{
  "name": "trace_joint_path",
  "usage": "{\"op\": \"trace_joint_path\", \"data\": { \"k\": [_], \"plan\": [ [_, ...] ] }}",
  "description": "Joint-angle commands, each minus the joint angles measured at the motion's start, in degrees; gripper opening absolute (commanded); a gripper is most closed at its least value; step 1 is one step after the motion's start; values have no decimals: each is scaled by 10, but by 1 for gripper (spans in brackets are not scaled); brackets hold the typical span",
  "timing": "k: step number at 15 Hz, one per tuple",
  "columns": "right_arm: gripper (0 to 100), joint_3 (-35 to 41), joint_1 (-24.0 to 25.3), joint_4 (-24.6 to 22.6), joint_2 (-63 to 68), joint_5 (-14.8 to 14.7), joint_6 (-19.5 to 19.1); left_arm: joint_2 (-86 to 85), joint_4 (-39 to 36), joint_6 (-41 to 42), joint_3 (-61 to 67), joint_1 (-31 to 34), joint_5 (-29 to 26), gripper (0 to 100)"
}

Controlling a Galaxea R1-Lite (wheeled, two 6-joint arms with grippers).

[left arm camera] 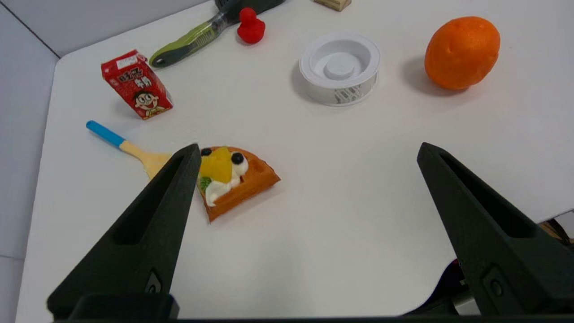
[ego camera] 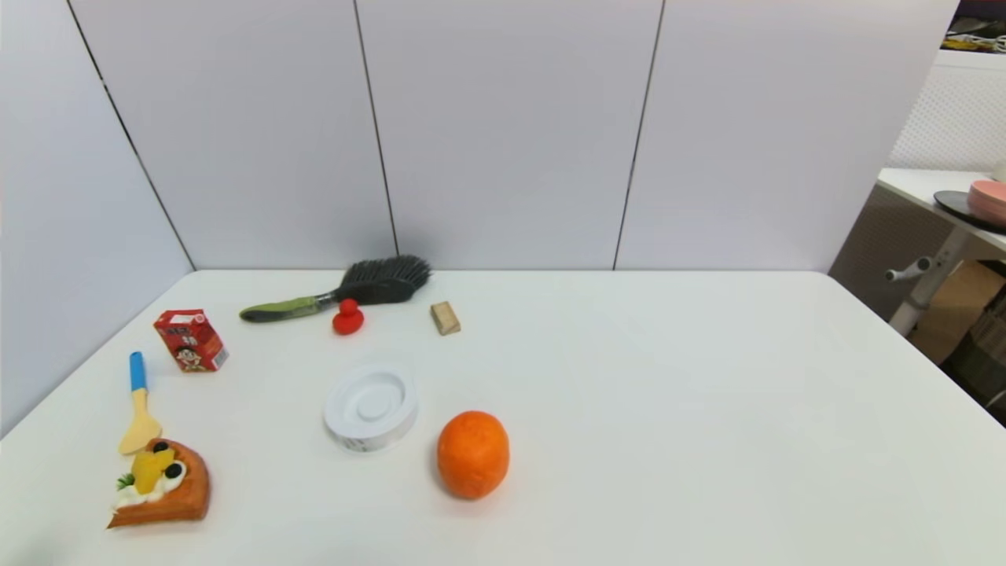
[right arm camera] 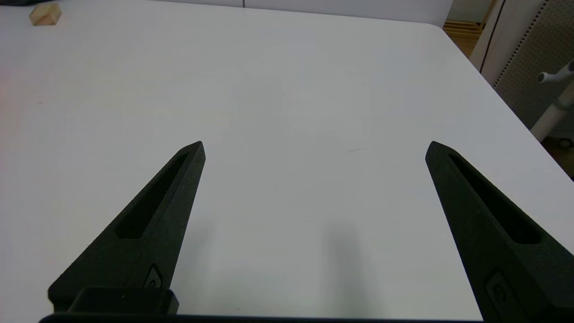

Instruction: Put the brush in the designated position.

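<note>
Head: brush (ego camera: 346, 289) flat at far-left counter (ego camera: 668, 377) edge by wall, red duck (ego camera: 347, 317) touching, wooden block (ego camera: 445, 317) near; right half bare.
Left wrist: left tool (left arm camera: 307, 150) spread, empty, above waffle (left arm camera: 233, 179), well apart from brush (left arm camera: 210, 31).
Right wrist: right tool (right arm camera: 314, 146) spread, empty, over bare counter.

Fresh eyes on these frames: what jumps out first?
The orange at the table's near centre grabs attention first, with the white ridged dish just to its left. At the far edge the brush lies flat with a small red duck against it. The left end effector hangs open above the waffle slice; the right end effector is open over bare tabletop.
</note>
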Motion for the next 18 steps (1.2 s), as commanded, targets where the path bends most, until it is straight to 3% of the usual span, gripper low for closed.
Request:
{"op": "trace_joint_path", "data": {
  "k": [1,3,6,10,14,18],
  "plan": [
    [100,1,0,0,1,0,0,-136,-32,-32,113,-21,16,100],
    [100,1,0,0,1,0,0,-169,-46,-37,151,-37,57,100],
    [100,1,0,0,1,0,0,-193,-30,-71,177,-37,71,100],
    [100,1,0,0,1,0,0,-240,-113,-108,243,-37,79,100],
    [100,1,0,0,1,0,0,-247,-291,-118,330,-37,157,100],
    [100,1,0,0,1,0,0,-247,-287,-117,340,-37,159,100]
  ]
}}
